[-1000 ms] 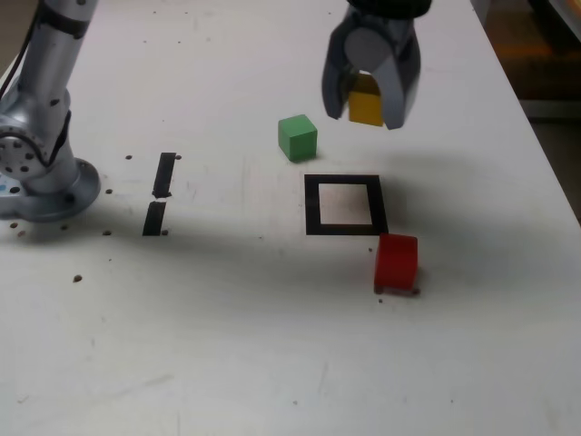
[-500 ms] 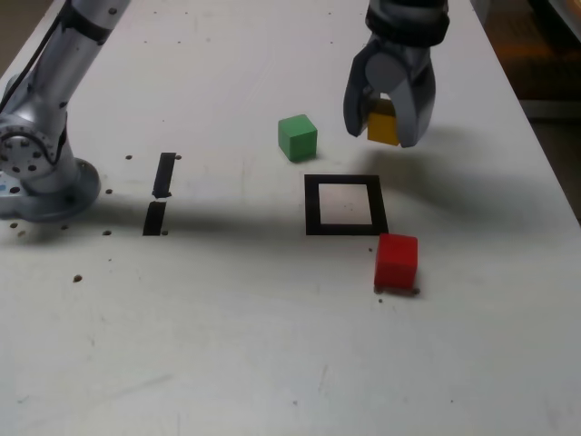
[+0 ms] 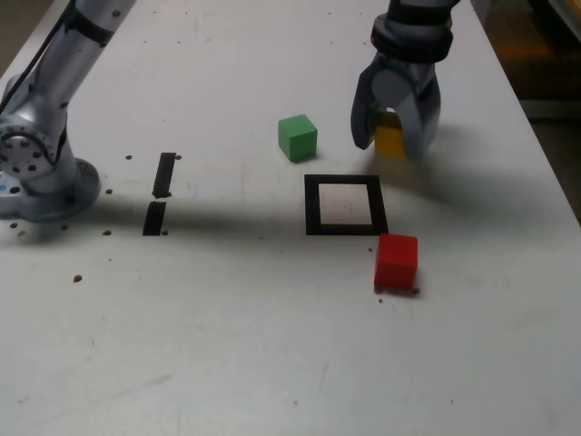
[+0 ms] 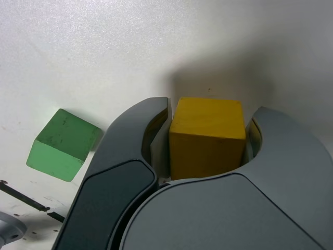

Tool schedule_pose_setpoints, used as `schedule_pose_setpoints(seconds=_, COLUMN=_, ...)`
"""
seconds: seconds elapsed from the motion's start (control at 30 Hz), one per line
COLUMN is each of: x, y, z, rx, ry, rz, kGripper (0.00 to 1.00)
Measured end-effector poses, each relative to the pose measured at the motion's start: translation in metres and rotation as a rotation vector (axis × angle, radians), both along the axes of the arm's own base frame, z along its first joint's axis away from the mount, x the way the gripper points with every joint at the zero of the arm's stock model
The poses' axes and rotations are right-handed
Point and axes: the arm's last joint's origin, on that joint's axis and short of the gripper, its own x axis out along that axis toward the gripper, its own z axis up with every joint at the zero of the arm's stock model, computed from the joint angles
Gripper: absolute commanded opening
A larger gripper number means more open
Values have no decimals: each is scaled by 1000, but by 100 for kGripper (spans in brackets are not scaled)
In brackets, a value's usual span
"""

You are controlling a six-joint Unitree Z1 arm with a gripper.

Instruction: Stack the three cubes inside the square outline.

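Nearest the exterior camera, the red cube (image 3: 397, 262) sits on the white surface (image 3: 272, 345), just beside the near corner of the square outline (image 3: 345, 204) on the exterior view's right. The outline is bare inside. Beyond it, my hand (image 3: 396, 136) is clamped on the yellow cube (image 3: 390, 141), jaws pressing its two sides, just past the outline's far edge. The green cube (image 3: 297, 137) rests on the surface to the exterior view's left of my hand. Two short black tape strips (image 3: 161, 193) lie nearly end to end, near my arm's base (image 3: 41, 177).
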Motion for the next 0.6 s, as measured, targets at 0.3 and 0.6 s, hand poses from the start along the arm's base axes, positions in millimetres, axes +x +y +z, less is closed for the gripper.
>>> schedule_pose_setpoints(seconds=0.3, x=1, y=0, z=-3, rx=7, ry=-23, rz=8, kGripper=99)
schedule_pose_setpoints(seconds=0.6, x=-11, y=0, z=0, rx=45, ry=-36, rz=79, kGripper=100)
